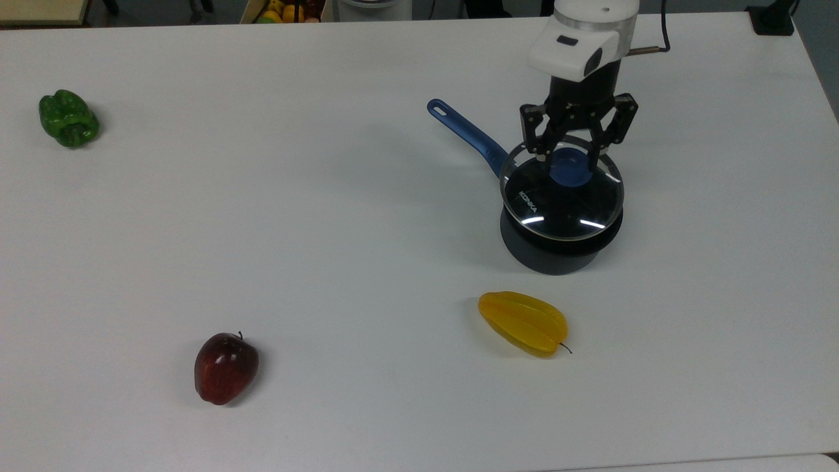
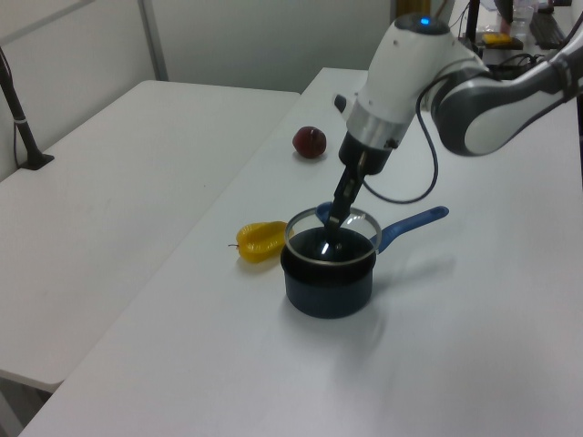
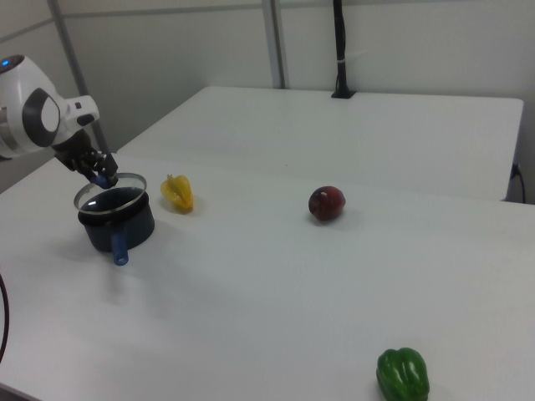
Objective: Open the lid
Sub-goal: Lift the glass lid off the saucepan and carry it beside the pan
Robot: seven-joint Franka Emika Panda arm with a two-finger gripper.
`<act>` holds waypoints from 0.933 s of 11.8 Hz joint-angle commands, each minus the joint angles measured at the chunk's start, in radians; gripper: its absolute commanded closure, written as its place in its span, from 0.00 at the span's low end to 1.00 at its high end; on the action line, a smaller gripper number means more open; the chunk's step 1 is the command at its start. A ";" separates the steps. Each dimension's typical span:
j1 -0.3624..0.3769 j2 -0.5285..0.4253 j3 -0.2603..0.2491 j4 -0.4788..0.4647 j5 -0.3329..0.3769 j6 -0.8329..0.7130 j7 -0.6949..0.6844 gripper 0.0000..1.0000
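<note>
1. Claw, black and two-fingered under the white wrist, is closed around the blue knob at the centre of the round clear-glass lid with a metal rim; nothing else is in its hold.

2. In the left view, the lid hangs just above the dark saucepan with a long blue handle, tilted, with a gap showing at the rim. It seems clear of the pan but directly over it.

3. Likely trouble: the knob is smooth and round, so the heavy glass disc may swing or slip out if the lift speeds up. A fall would strike the pan or the white surface.

4. Because of the tilt, the low edge could catch the pan's rim on a sideways move and drag the pan along.

5. In the top view, a yellow star fruit lies at the pan's 6 o'clock, so setting the lid down there risks landing on it. The red apple at 8 o'clock and green bell pepper at 10 o'clock sit well apart.
</note>
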 commanded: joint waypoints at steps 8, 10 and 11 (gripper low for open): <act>-0.426 -0.174 -0.010 -0.211 -0.027 -0.073 -0.066 0.49; -0.484 -0.155 -0.010 -0.303 -0.027 0.077 -0.071 0.49; -0.496 -0.129 -0.010 -0.331 -0.027 0.163 -0.071 0.49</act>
